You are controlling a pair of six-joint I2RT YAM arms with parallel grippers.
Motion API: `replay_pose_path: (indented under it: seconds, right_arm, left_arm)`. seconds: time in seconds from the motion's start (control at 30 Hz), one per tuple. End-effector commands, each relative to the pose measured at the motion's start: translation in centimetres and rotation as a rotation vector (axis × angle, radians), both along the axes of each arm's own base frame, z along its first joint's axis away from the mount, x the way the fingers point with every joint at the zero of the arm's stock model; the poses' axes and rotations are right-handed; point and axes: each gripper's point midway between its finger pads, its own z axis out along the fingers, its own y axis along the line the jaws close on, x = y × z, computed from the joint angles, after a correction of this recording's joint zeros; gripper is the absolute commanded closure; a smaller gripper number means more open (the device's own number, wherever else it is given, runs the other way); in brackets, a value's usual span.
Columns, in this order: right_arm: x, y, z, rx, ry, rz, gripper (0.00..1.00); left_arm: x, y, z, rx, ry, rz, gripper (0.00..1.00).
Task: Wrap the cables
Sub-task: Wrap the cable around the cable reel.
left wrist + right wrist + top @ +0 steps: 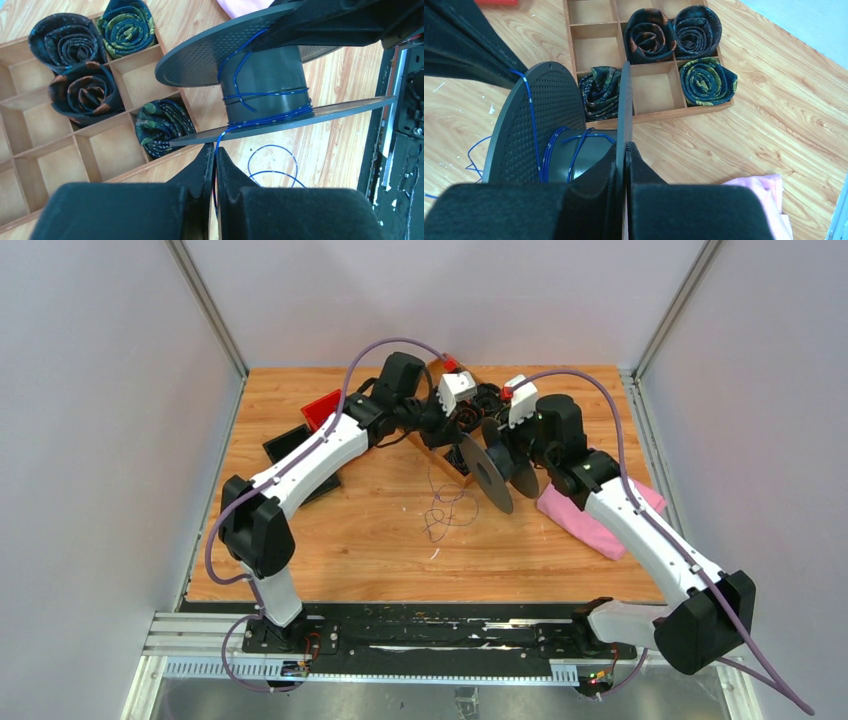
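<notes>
A dark grey spool (488,473) hangs tilted above the table's middle. My right gripper (625,146) is shut on the thin edge of one spool flange (626,95). A thin blue cable (272,117) makes a few turns round the spool hub (265,70) and runs down between the fingers of my left gripper (216,150), which is shut on it just below the lower flange. The rest of the cable (447,508) lies in loose loops on the wood under the spool. The same cable (555,145) shows on the hub in the right wrist view.
A wooden compartment tray (570,35) with rolled ties (648,34) sits behind the spool. A pink cloth (590,520) lies under the right arm. A red block (322,408) and a black flat piece (290,445) lie at the back left.
</notes>
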Motion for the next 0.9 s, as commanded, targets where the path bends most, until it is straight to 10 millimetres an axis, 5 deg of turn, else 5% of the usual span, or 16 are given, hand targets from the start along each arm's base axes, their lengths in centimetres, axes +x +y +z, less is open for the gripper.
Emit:
replay_pose_path:
  seconds: [0.0, 0.57, 0.87]
  right_arm:
    - [0.2, 0.0, 4.3, 0.064, -0.111, 0.019, 1.00]
    - [0.1, -0.5, 7.1, 0.129, -0.120, 0.014, 0.99]
    - [0.3, -0.9, 7.6, 0.123, -0.130, -0.005, 0.99]
  left_arm:
    - [0.8, 1.5, 1.5, -0.021, -0.034, 0.049, 0.93]
    - [0.9, 3.2, -2.4, -0.019, 0.045, 0.144, 0.74]
    - [0.7, 2.6, -4.0, -0.067, 0.158, 0.165, 0.53]
